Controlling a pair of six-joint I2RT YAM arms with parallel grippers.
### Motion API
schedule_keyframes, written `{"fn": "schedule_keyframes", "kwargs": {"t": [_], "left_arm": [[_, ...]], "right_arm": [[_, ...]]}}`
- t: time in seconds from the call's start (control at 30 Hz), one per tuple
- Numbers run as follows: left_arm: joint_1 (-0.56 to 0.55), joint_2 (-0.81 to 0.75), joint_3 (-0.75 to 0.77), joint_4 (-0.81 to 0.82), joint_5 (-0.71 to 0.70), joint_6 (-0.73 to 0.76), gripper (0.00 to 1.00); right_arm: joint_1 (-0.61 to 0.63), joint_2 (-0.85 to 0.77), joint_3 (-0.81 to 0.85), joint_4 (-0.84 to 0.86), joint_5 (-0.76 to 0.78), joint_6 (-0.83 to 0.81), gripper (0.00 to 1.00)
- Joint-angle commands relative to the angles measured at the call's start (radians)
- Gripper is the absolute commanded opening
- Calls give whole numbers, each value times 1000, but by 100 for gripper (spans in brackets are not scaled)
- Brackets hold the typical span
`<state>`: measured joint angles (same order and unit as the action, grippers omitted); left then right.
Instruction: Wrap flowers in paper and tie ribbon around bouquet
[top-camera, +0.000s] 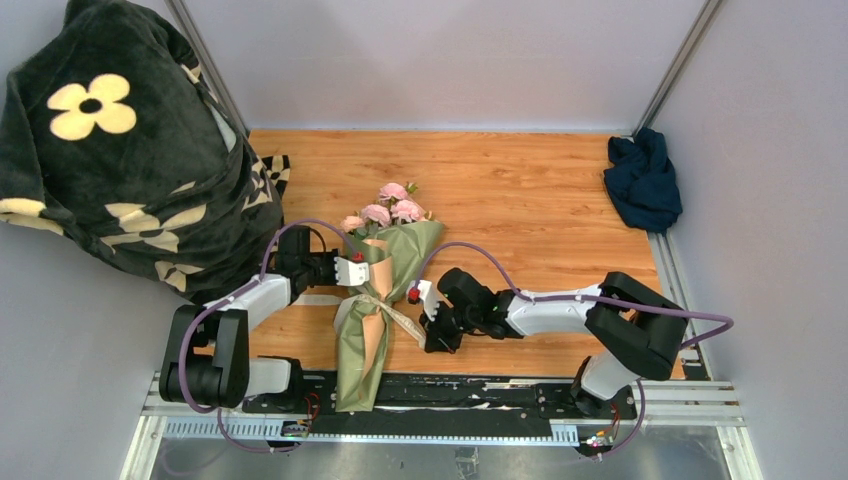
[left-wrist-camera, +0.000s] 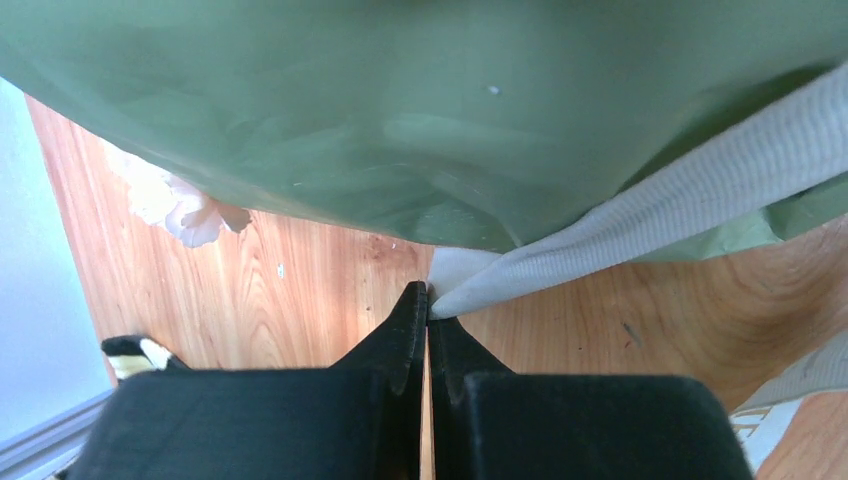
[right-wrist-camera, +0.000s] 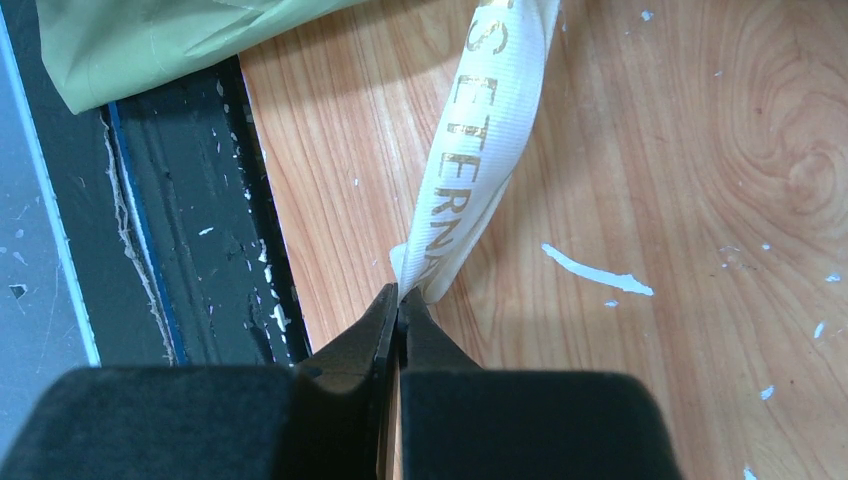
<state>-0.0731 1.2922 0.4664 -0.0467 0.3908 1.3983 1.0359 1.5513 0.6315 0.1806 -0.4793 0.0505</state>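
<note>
The bouquet lies lengthwise mid-table: pink flowers top an olive-green paper cone with a tan inner face. The cream ribbon crosses the cone's middle. My left gripper sits at the cone's left side, shut on one ribbon end under the green paper. My right gripper is to the right of the cone. In the right wrist view my right gripper is shut on the other ribbon end, which has gold lettering. In the left wrist view my left gripper pinches the ribbon's tip.
A black blanket with cream flower prints is heaped at the back left. A dark navy cloth lies at the back right. The black rail of the table's near edge runs just beside my right gripper. White flecks dot the wood.
</note>
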Motion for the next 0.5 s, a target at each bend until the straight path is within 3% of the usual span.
{"fn": "schedule_keyframes", "kwargs": {"t": [0.0, 0.17, 0.23, 0.3, 0.33, 0.37, 0.47], "left_arm": [[9, -17, -3, 8, -10, 53, 0], [8, -2, -35, 41, -64, 57, 0], [-7, -11, -33, -28, -21, 97, 0], [-84, -30, -43, -34, -19, 56, 0], [-126, -35, -55, -15, -29, 9, 0], [-162, -38, -59, 9, -39, -12, 0], [-234, -35, -73, 67, -78, -54, 0]], "right_arm": [[-4, 77, -1, -244, -1, -11, 0], [-10, 79, -24, -259, -25, -20, 0], [-26, 65, -26, -247, -27, -6, 3], [-61, 65, 14, -243, -92, 2, 35], [-97, 61, 30, -226, -150, 8, 60], [-117, 46, 32, -198, -205, 19, 70], [-218, -29, -2, -61, -317, 47, 73]]}}
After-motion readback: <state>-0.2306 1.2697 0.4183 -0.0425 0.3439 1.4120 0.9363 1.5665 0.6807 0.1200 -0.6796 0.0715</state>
